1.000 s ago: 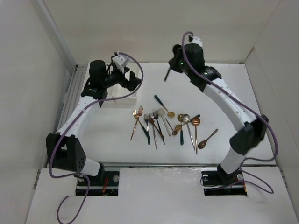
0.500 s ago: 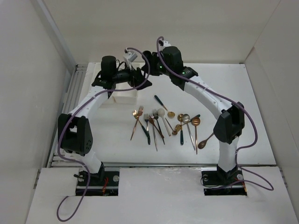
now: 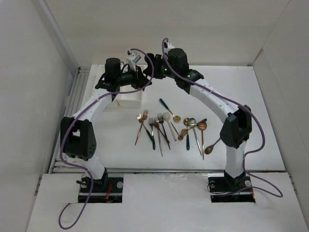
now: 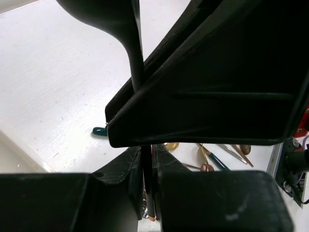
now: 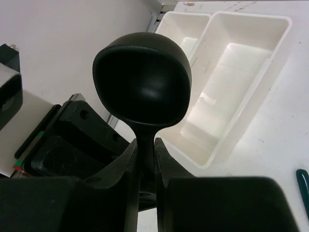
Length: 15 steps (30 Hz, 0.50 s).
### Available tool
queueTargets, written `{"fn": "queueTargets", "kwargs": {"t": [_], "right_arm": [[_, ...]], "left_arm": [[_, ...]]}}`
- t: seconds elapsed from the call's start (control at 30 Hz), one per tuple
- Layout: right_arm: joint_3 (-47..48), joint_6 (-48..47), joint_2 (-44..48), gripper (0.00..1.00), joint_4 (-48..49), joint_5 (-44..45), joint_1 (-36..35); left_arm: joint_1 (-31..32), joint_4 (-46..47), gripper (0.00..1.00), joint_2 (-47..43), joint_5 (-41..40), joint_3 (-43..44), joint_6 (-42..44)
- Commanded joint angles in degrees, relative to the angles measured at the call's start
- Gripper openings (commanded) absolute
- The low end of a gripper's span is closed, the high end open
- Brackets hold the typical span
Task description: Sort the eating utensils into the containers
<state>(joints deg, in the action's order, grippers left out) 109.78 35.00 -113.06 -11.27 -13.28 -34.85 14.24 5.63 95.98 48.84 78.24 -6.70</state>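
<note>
Mid handover, as I read it: a black spoon (image 5: 142, 77) is held in the air by both arms at once, bowl up. The right claw (image 5: 146, 145) is pinching it at the neck just under the bowl, fingers pressed onto the thin stem. In the left wrist view the left claw (image 4: 147, 154) is pressed together on the lower part of the same handle, which runs down between its pads as a thin strip. Both arms meet at the far left of the surface (image 3: 241, 96), right by the two white bins (image 5: 231, 82), which sit side by side with their open tops up. The spot probably makes sense because the bins are on the left arm's side, so the right arm passes over what it has picked up for the left arm to drop in. I can't tell which bin is meant for spoons. The loose utensils (image 3: 169, 126), forks and spoons in gold, copper, silver and dark handles, lie in a scattered row mid-surface, well apart from the bins, so most of the sorting isn't done. Likely next need: the right claw lets go before either arm pulls, else the spoon twists or slips.
</note>
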Motion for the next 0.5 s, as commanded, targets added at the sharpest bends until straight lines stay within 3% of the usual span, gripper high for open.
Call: {"fn": "queueTargets", "kwargs": {"t": [0.0,0.07,0.1,0.13,0.2,0.3,0.37,0.47], "right_arm": [[1.4,1.2,-1.3,0.20,2.1,-5.6,-0.1],[1.4,1.2,-1.3,0.58,1.3,-5.6,1.4],[1.4,1.2,-1.3,0.63,-0.1,-4.0,2.8],[0.8,1.2,0.4,0.74,-4.2,-1.9,3.6],[-1.0,0.7,2.5,0.80,-8.2,4.0,5.3],[-7.6,-2.1,7.8,0.82,-14.5,8.0,8.3],[-13.0,-3.4,11.3,0.91,-19.5,12.3,9.0],[-19.9,-3.9,13.8,0.91,-25.0,15.3,9.7]], "left_arm": [[0.1,1.5,0.00,-1.9,-3.2,1.6,0.2],[-1.5,0.3,0.00,-1.9,-8.8,1.6,-0.3],[-2.4,-0.5,0.00,-2.6,-11.0,1.0,-0.3],[-3.3,-2.9,0.00,-2.6,-13.4,1.0,-0.3],[-6.6,-6.2,0.00,-2.6,-22.5,1.0,3.7],[-10.9,-12.1,0.00,1.2,-35.3,4.5,8.3],[-12.9,-14.1,0.00,4.0,-39.7,8.8,12.3],[-15.0,-16.4,0.00,10.4,-44.0,14.3,18.2]]}}
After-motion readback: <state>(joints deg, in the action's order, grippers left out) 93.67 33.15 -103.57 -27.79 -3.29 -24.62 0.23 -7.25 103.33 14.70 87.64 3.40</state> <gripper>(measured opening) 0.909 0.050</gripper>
